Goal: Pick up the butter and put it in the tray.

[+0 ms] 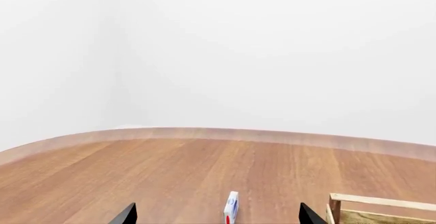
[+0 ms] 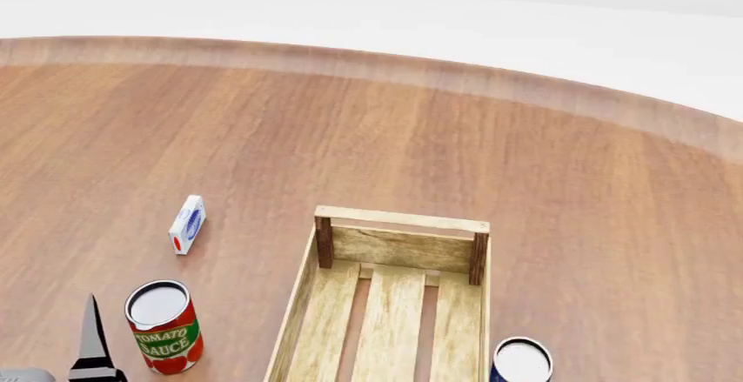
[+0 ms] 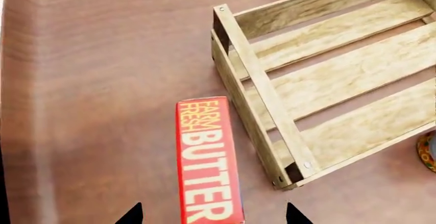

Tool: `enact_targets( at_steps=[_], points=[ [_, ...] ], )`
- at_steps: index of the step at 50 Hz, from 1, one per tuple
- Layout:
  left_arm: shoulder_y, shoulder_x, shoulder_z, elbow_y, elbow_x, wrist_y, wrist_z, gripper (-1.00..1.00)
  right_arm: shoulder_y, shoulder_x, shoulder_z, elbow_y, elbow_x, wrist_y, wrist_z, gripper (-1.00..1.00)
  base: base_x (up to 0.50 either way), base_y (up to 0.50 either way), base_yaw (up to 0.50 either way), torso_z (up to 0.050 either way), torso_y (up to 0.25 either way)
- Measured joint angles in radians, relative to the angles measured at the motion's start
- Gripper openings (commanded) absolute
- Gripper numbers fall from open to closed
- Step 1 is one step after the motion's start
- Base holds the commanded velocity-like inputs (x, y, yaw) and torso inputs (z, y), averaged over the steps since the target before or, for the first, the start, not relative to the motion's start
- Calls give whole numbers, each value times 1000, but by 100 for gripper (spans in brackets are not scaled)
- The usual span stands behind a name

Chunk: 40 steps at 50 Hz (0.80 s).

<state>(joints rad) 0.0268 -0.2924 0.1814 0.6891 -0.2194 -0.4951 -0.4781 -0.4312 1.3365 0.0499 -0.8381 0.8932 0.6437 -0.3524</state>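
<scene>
Right wrist view is showing you the butter [image 3: 206, 163]: the red carton is lying flat on the bench [image 3: 102, 81], lettering up, running lengthwise toward the camera and just beside the tray [image 3: 327, 86], close to one of its short end rails but apart from it. Your right pincer [image 3: 212, 215] is hovering over the near end of the carton with its two dark tips spread wide, one on each side of the carton's narrow width and clear of it, so it is gripping nothing yet. That alignment looks deliberate: the tips are straddling the short dimension, which is the only span they could close across.

Nothing is lying on the tray's slats in either view, and the tray sitting so near means the carry should be short. The head camera is not catching the butter at all.

Your left pincer [image 1: 216, 215] is also standing wide open and empty, pointing across the bench with a small white-and-blue box [image 1: 231, 207] in line between its tips; leave that one alone. From the head view, a tomato sauce can [image 2: 163, 326] is standing beside the tray's left rail and a second, dark can [image 2: 521, 361] by its right rail.
</scene>
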Motion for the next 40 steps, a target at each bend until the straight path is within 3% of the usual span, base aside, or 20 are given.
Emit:
enact_targets(
  at_steps=[22,40],
  points=[
    [-2,-8,4,6,-10,-5,-9,100,547,-143,-399,-23,-147,348,-90,100,0,0,0,0,0],
    [-3,-15,5,3,-18,-1,-13,100,703,-231,-598,-41,-245,436,-148,100,0,0,0,0,0]
  ],
)
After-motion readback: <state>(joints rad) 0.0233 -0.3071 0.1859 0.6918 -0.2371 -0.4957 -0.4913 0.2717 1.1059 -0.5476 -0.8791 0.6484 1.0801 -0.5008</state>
